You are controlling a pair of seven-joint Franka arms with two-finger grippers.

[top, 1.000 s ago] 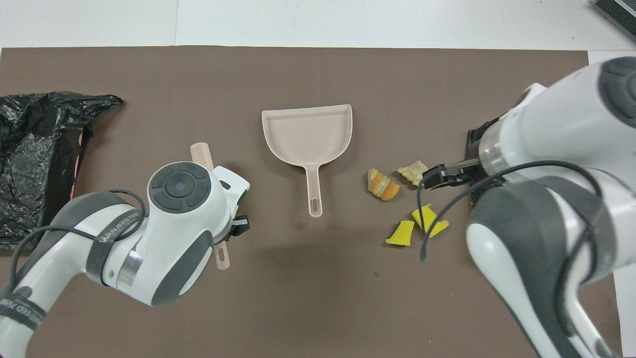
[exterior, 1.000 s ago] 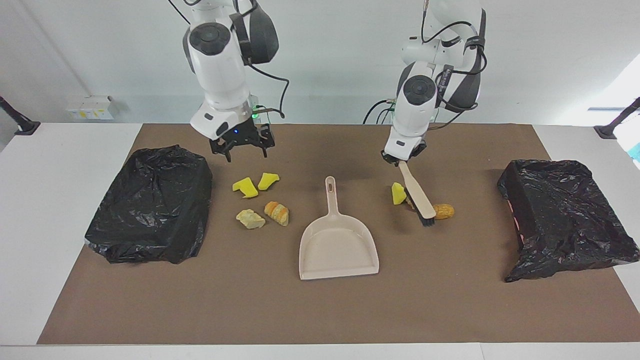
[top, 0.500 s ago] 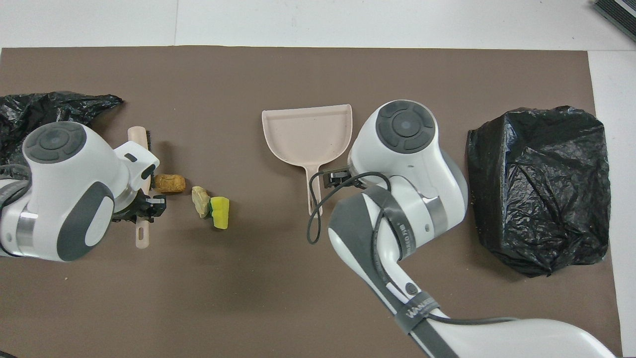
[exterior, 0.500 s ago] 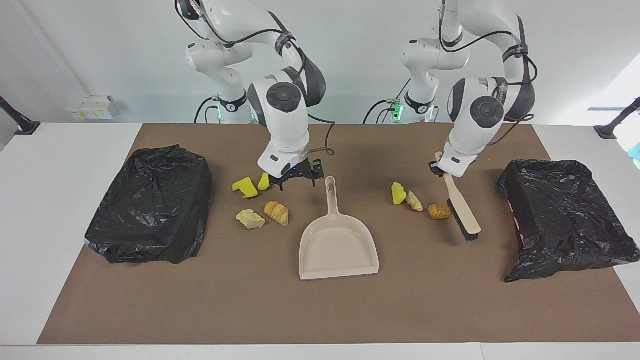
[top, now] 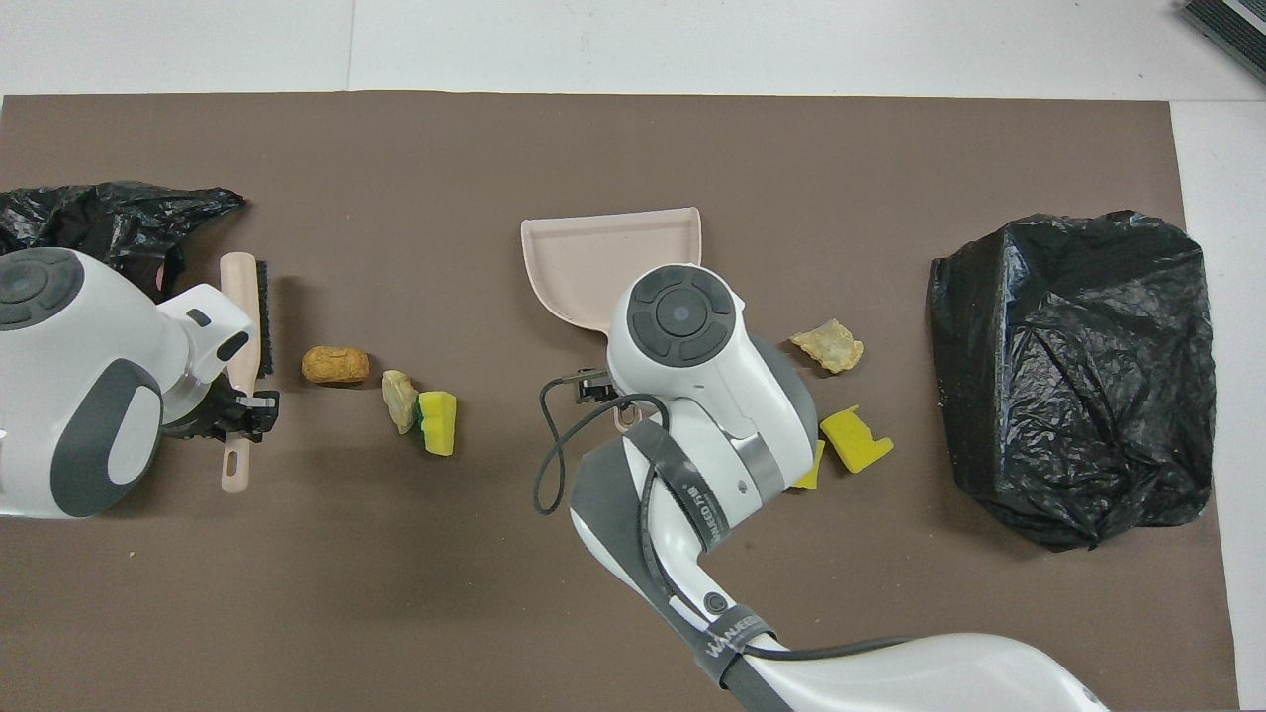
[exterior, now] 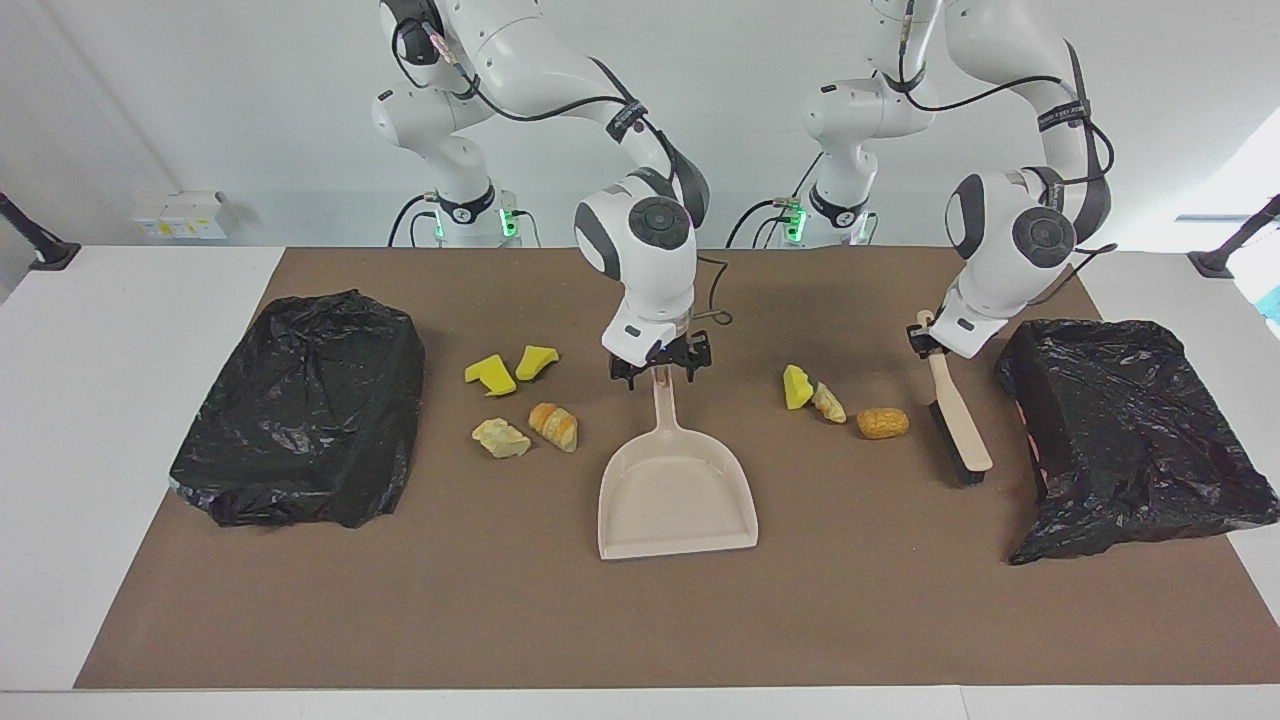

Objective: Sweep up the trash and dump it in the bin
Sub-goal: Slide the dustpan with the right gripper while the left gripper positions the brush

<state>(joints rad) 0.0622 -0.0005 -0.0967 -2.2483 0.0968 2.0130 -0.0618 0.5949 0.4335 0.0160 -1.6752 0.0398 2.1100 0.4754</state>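
Bins: two, each draped in crinkled black plastic; one (exterior: 305, 405) at the right arm's end of the brown mat (exterior: 640, 620), one (exterior: 1130, 435) at the left arm's end, just beside the brush.
Dustpan: one, beige (exterior: 677, 490), flat on the mat; its handle tip lies right under the right gripper's jaws.
Brush: one, beige handle with black bristles (exterior: 957, 425), tilted, bristle end down on the mat, handle top in the left gripper.
Trash: seven bits, all on the mat.
Yellow sponge wedges: three; two (exterior: 491, 374) (exterior: 535, 360) toward the right arm's end from the right gripper, one (exterior: 796, 387) between the two grippers.
Bread-like lumps: four; a pale one (exterior: 500, 438) and an orange-striped one (exterior: 554, 426) by the two wedges; a small pale one (exterior: 828, 403) touching the lone wedge; a tan roll (exterior: 882, 423) just beside the brush bristles.
Right gripper (exterior: 660, 368): jaws spread wide, straddling the dustpan handle's tip, holding nothing.
Left gripper (exterior: 928, 345): jaws clamped on the brush handle.
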